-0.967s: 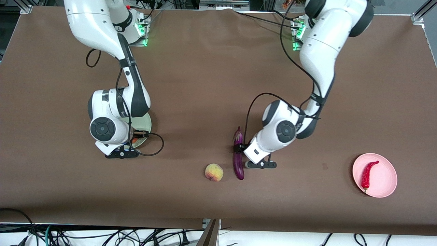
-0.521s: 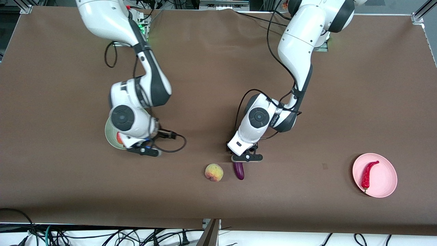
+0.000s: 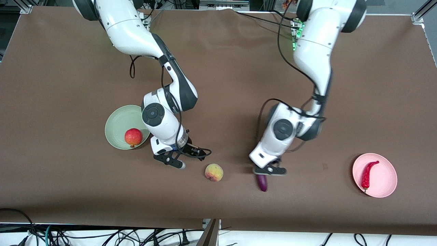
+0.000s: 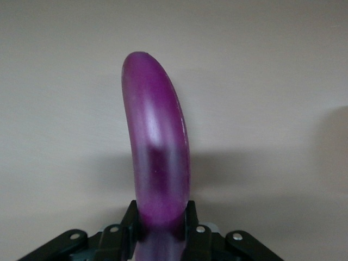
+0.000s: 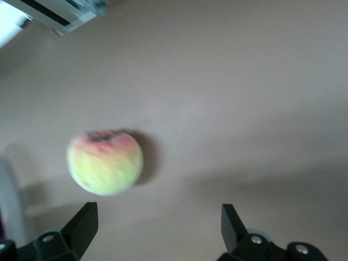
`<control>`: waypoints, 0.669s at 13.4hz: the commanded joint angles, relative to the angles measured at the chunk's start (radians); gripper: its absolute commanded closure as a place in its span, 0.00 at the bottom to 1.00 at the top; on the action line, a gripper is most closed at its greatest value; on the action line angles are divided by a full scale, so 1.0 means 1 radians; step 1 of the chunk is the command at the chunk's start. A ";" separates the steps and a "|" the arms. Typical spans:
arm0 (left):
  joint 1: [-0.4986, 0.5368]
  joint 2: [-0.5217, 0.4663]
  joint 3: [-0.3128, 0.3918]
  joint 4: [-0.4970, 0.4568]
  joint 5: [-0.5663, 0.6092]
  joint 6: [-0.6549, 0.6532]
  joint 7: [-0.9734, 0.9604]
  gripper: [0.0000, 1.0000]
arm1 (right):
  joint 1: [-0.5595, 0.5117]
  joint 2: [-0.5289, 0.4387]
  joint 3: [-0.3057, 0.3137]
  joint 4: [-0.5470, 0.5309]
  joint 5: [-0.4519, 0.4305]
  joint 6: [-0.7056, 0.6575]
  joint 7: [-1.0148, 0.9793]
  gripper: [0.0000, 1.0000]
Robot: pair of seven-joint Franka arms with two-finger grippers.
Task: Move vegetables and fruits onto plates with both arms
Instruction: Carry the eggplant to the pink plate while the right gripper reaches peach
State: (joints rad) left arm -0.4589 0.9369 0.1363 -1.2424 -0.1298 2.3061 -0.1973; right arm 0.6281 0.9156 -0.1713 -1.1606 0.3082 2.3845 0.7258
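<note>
Since a moment earlier, the left gripper (image 3: 269,169) had clamped the eggplant (image 3: 262,182) and lifted it toward the pink plate (image 3: 385,184), while the right gripper (image 3: 169,160), jaws wide, neared the peach (image 3: 214,172) on the counter (image 3: 218,68).

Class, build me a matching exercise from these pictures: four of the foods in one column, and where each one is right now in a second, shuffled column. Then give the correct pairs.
Column one:
1. eggplant
2. chili pepper
3. peach
4. red round fruit

Column two:
A. on the green plate
B. on the bare table, under the open right gripper
C. clamped in the left gripper
D. on the pink plate

Pairs: 1-C, 2-D, 3-B, 4-A
</note>
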 commanded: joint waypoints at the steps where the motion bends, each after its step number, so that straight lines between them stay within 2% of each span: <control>1: 0.136 -0.079 -0.020 -0.011 0.006 -0.140 0.337 1.00 | -0.018 0.113 0.042 0.151 0.014 0.089 0.010 0.00; 5: 0.352 -0.113 -0.015 -0.015 0.010 -0.278 0.793 1.00 | -0.016 0.187 0.064 0.176 0.012 0.237 -0.002 0.00; 7: 0.463 -0.113 -0.015 -0.008 0.009 -0.281 0.963 1.00 | -0.016 0.219 0.065 0.182 0.012 0.287 -0.028 0.00; 9: 0.546 -0.112 -0.017 -0.008 0.006 -0.272 1.053 1.00 | -0.008 0.247 0.072 0.211 0.012 0.312 -0.029 0.00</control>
State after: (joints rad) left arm 0.0246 0.8464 0.1397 -1.2366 -0.1295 2.0441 0.7660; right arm 0.6242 1.1138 -0.1168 -1.0245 0.3083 2.6776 0.7209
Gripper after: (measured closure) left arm 0.648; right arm 0.000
